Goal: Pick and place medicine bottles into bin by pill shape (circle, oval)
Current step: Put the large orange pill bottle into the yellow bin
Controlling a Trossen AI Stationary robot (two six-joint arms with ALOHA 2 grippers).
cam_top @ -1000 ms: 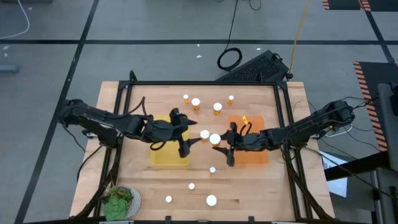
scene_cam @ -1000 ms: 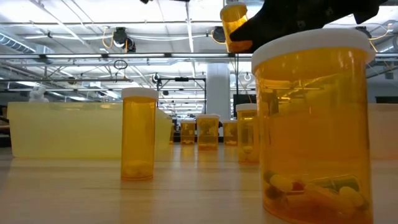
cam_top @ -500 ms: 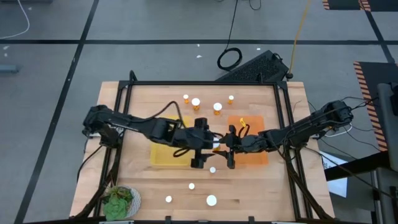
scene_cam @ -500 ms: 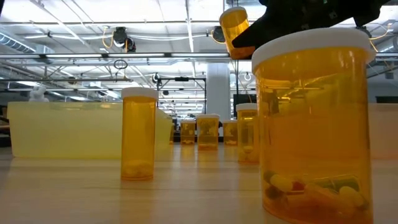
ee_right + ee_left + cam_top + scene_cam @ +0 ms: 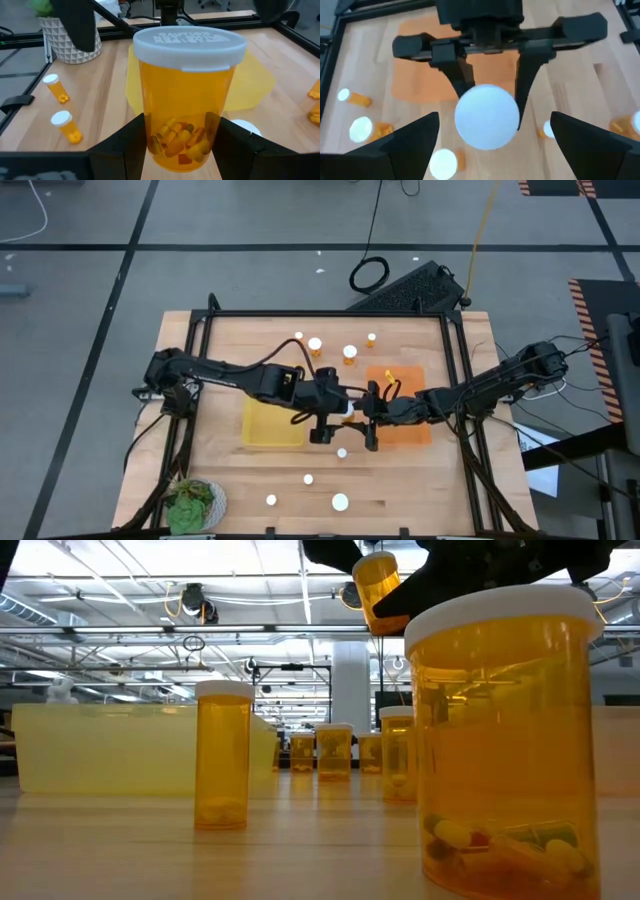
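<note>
The left arm (image 5: pixel 215 373) reached in from the left and crossed over the far right corner of the yellow tray (image 5: pixel 270 425), hiding that corner. The left gripper (image 5: pixel 327 418) hung just right of the yellow tray with its two fingers spread wide apart and nothing in them.

Facing it was one medicine bottle (image 5: pixel 183 95), held up in the air just right of the yellow tray. The right gripper (image 5: pixel 180 150) was squeezing it from both sides. From above only a bit of its white cap and amber body showed. It had yellow and orange-red pills inside, and they showed as long, rounded capsules through the amber wall.

The orange tray (image 5: pixel 410 375) lay farther right of the yellow tray, partly hidden under the right arm (image 5: pixel 490 385). So there were two trays.

From above, eight more bottles stood on the table (image 5: pixel 230 470). Four were past the yellow tray's far side and four were in front of its near side. The arms may have hidden more. In the low view one big bottle (image 5: pixel 505 740) stood very close, cut off at the bottom, and it blocked much of what was behind it.
</note>
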